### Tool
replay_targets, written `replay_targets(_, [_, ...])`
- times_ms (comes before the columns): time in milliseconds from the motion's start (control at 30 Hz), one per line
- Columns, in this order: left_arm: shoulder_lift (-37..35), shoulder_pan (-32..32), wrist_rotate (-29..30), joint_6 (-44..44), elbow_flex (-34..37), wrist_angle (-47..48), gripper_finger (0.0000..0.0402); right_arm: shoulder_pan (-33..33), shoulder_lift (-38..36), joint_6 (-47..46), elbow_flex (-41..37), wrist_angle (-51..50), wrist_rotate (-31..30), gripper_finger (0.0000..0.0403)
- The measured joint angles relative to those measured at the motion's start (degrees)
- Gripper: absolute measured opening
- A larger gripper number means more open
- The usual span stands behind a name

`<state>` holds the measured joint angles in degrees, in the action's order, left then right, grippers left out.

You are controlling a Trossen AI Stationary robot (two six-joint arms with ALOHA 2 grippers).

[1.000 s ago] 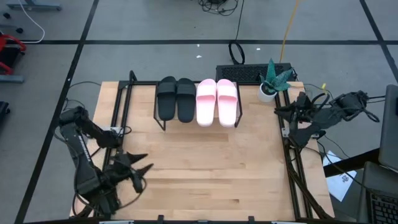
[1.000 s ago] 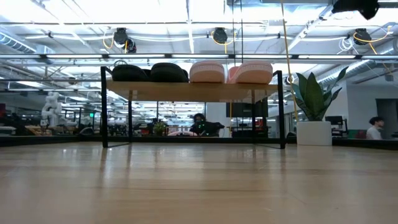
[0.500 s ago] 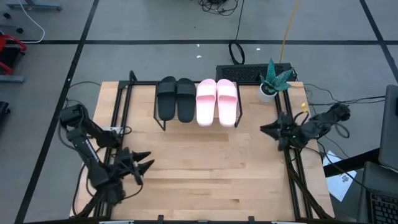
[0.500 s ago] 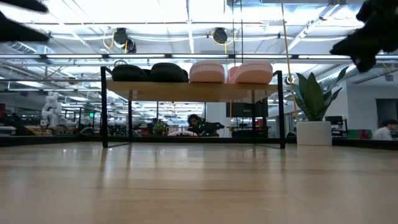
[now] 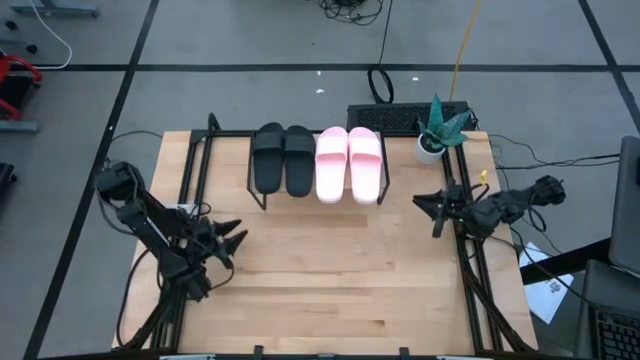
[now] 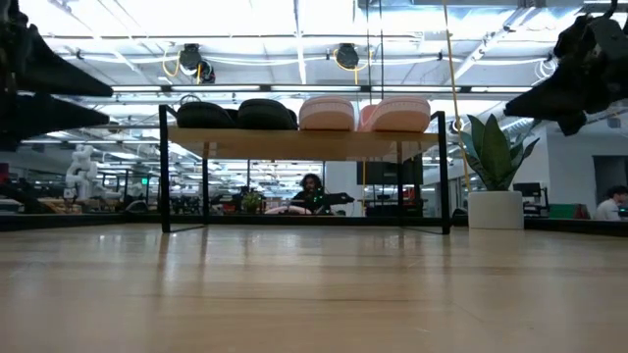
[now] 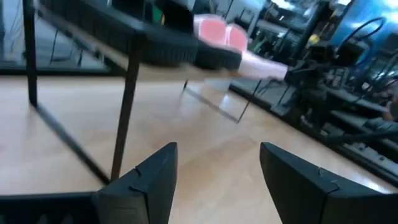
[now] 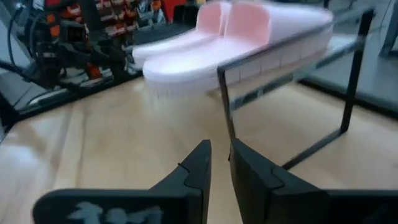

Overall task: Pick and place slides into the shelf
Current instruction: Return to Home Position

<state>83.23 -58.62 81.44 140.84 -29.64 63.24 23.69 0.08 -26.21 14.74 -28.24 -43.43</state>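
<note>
Two black slides (image 5: 283, 159) and two pale pink slides (image 5: 349, 164) lie side by side, soles down, on the shelf's top board (image 6: 304, 143) at the table's far middle. They also show in the low view as black slides (image 6: 235, 114) and pink slides (image 6: 365, 113). My left gripper (image 5: 238, 235) hovers open over the table's left part, pointing toward the shelf, with nothing between its fingers (image 7: 163, 168). My right gripper (image 5: 420, 200) hovers shut at the table's right side, just right of the pink slides (image 8: 242, 37), holding nothing.
A potted plant (image 5: 438, 130) stands at the far right corner beside a black keyboard (image 5: 400, 118). Black rails run along the table's left edge (image 5: 190, 170) and right edge (image 5: 475, 270). Bare wood (image 5: 340, 265) spreads in front of the shelf. A person (image 6: 312, 186) sits in the room behind.
Both grippers have come down toward the table. My left gripper has gone from the near left corner toward the far edge, rolling a little. My right gripper has gone toward the table's left, nearer the pink slides. The slides have not moved.
</note>
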Motion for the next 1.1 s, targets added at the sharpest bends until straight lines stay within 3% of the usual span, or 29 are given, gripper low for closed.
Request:
replay_targets(100, [-3.2, 1.5, 3.0, -1.7, 2.1, 1.2, 0.0225, -2.2, 0.0, 4.3, 0.0, 2.9, 0.4, 0.0047])
replay_targets(333, [-14.0, 3.6, 5.9, -5.7, 2.0, 13.2, 0.0225, -6.7, 0.0, 10.3, 0.1, 8.2, 7.8, 0.0047])
replay_targets(533, [-21.7, 5.9, -1.3, -17.7, 2.0, 12.8, 0.0225, -7.5, 0.0, 10.0, 0.1, 8.9, 7.8, 0.0047])
replay_targets(700, [-25.5, 9.5, -4.3, -31.4, 2.0, 5.3, 0.0225, -7.5, 0.0, 9.4, 0.1, 8.5, 7.9, 0.0048])
replay_targets(933, [-29.9, 13.3, -14.6, -53.4, 2.0, -9.8, 0.0225, -7.5, 0.0, 9.4, 0.1, 8.0, 7.9, 0.0048])
replay_targets(1100, [-33.9, 16.9, -15.7, -68.6, 3.0, -22.2, 0.0225, -7.5, 0.0, 8.5, 0.1, 6.2, 7.8, 0.0048])
